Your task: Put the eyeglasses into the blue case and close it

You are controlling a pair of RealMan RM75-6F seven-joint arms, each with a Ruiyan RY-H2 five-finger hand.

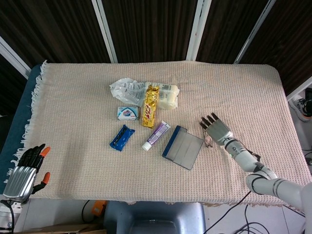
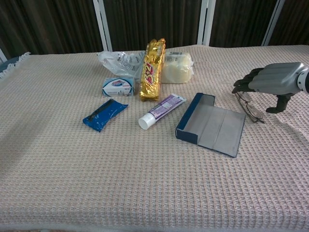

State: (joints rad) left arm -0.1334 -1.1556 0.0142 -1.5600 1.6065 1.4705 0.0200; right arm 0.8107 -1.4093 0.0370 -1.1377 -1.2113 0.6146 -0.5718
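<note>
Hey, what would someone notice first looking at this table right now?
The right hand hovers just over the eyeglasses at the table's right side, fingers apart. Beside them the blue case lies open flat, with a shiny gold snack packet standing out behind it.

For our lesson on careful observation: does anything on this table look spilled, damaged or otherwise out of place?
Nothing stands out. The blue case lies open and flat, as the task needs, and the eyeglasses lie intact beside it under the right hand. The snack packets and the toothpaste tube lie scattered, but none looks torn or leaking.
</note>
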